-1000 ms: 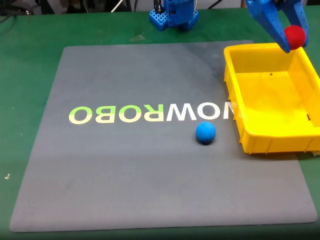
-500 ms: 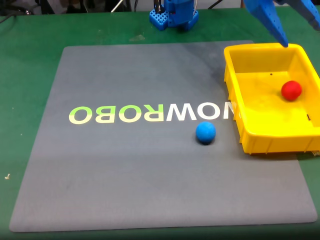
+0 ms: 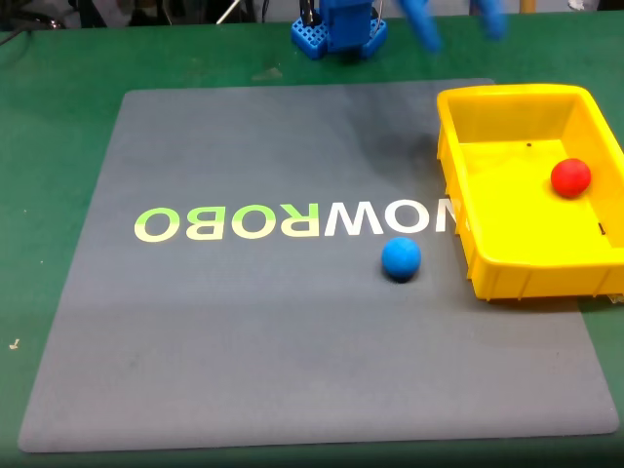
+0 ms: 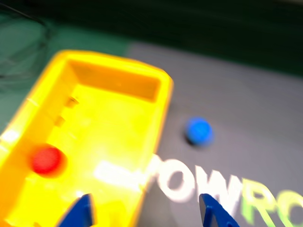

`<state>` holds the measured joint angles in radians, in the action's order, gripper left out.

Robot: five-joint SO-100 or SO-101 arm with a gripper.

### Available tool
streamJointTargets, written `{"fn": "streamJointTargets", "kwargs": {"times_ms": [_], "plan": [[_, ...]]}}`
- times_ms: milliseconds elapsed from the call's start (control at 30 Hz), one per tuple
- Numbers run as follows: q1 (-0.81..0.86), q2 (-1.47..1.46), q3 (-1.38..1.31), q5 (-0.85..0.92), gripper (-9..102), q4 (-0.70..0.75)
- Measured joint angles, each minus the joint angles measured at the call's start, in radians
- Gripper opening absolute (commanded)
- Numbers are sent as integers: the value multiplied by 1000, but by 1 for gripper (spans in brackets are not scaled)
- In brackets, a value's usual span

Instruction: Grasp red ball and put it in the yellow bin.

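The small matte red ball [image 3: 570,176] lay on the floor of the bright yellow rectangular plastic bin [image 3: 458,210], near the wall that sat on the right in the fixed view; the wrist view showed it low on the left of the tray [image 4: 151,142], the ball [image 4: 46,159] blurred but clearly inside. The blue two-finger gripper [image 4: 144,215] was spread wide and held nothing, its two blue fingertips [image 4: 80,215] poking up from the bottom edge of the wrist view with the bin's long rim between them. In the fixed view the gripper [image 3: 458,19] appeared as two smeared blue shapes at the top edge, above the mat.

By the look of it the task was done. Little remained to go wrong: the arm could clip the bin's rim on a low sweep and shove or tip it, or a stray finger could knock the matte blue ball [image 3: 401,258] resting just outside the bin's left wall (it sat on the mat, apart from the tray).

The surface was a dark grey mat [image 3: 244,331] printed with pale "ROBO" lettering [image 3: 283,222], laid over a green tabletop [image 3: 58,127]. The arm's blue base [image 3: 336,29] stood at the far edge, with dark cables behind it.
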<state>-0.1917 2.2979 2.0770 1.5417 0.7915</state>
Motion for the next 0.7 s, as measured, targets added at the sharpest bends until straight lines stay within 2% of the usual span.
{"fn": "streamJointTargets", "kwargs": {"times_ms": [67,333,533,700], "plan": [[55,140,163,29,0,0],[258,592,683,107,0,8],[302,775,873,83,0,112],[301,847,902,41,0,235]]}}
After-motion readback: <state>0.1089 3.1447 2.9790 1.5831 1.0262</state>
